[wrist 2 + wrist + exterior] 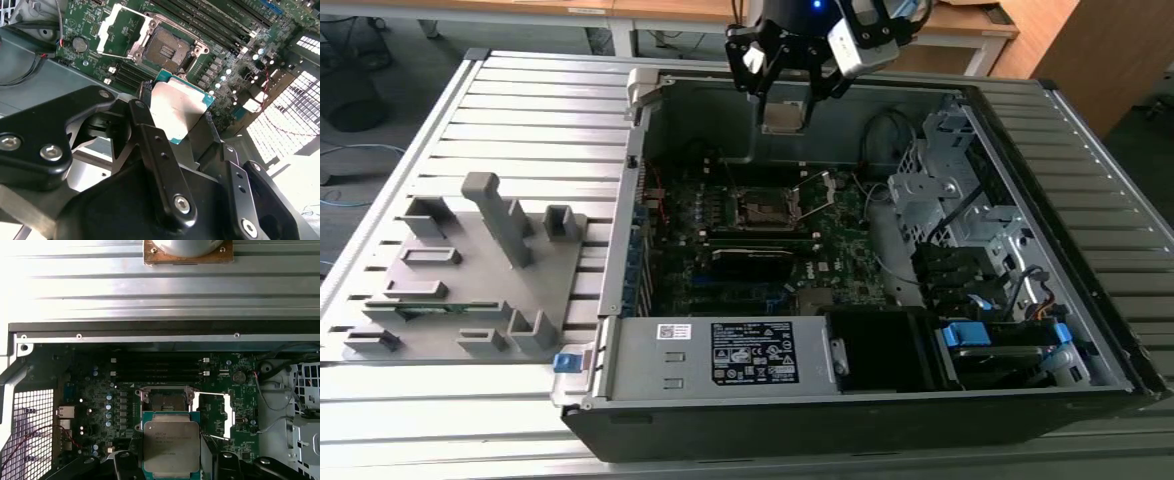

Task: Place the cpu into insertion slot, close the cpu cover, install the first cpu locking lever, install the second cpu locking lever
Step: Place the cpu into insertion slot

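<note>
Cpu (180, 112) sits clamped by its edges in the pincer (787, 98), whose fingers are closed only to chip width. We note it hanging above the insertion slot (165, 400), not touching. The cpu cover (121, 29) lies swung open beside the slot.

So the computer case (620, 260) sits on the tabletop (534, 110), parts fixture (467, 270) next to it on the exterior view's left. Inside the case, the insertion slot (165, 401) is on the motherboard (90, 390), with the cpu cover (228, 415) just beside it. The cpu (783, 117) is up above the case, pinched between the fingers (155, 145).
</note>
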Robot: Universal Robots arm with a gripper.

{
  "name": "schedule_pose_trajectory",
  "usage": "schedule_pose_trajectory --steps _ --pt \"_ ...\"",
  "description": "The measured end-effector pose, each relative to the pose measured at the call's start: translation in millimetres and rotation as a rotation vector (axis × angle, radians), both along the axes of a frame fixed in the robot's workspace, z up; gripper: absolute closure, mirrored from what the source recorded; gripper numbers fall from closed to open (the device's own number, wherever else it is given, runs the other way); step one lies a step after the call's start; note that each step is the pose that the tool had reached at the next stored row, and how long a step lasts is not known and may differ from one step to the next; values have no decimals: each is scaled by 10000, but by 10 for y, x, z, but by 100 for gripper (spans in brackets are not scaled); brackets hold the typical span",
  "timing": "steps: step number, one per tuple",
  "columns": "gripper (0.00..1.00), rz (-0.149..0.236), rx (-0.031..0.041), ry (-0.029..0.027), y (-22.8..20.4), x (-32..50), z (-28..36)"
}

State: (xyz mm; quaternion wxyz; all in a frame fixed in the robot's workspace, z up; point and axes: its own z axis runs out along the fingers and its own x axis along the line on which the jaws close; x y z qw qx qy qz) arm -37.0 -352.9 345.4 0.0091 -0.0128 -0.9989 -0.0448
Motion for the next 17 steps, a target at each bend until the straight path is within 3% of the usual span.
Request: schedule_pose_trajectory --steps 17 --pt "46 0 2 -1 0 0 -86"
